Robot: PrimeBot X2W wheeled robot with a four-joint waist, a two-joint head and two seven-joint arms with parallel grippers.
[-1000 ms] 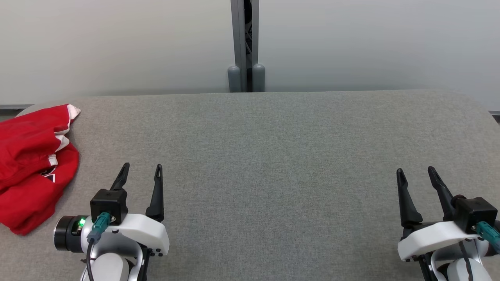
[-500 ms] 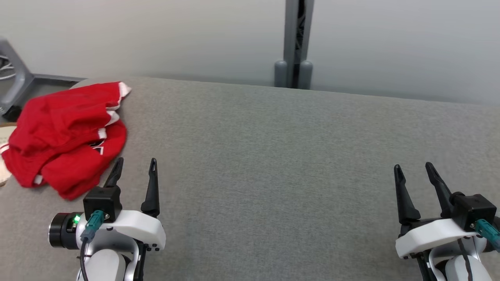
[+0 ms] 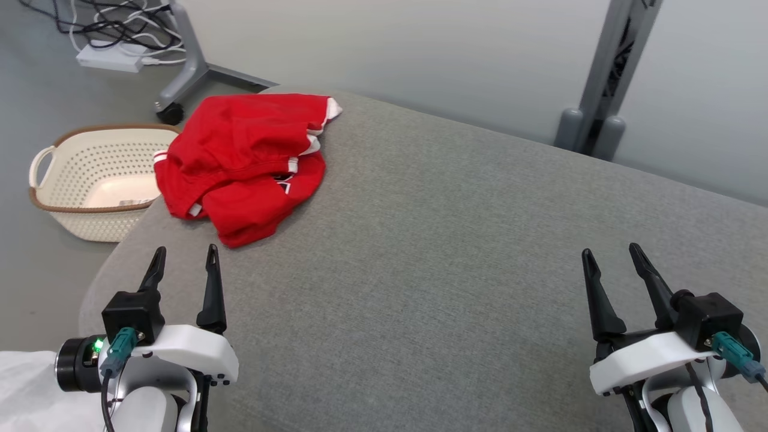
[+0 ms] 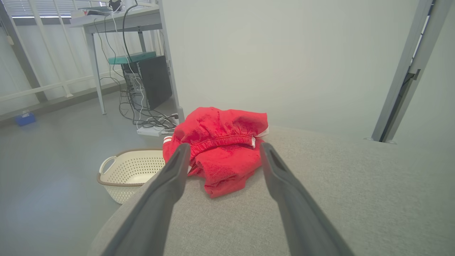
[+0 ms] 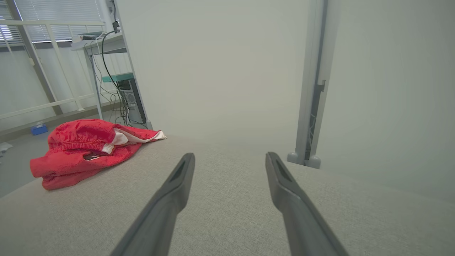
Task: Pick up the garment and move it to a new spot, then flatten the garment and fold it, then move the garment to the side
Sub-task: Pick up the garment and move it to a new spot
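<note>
Garment point(image 3: 246, 162) crumpled on tabletop point(image 3: 450, 240), just ahead of left hand point(image 3: 185, 248), not touching. Both hands spread, empty; right hand point(image 3: 610, 249) well apart.

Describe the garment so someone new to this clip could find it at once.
Start from the wide grey padded table and go to its far left corner, beside the cream perforated basket. There the garment lies crumpled in a heap, ahead of the open left gripper. It is bright red with white trim and an elastic waistband, against pale and grey neighbours.
</note>
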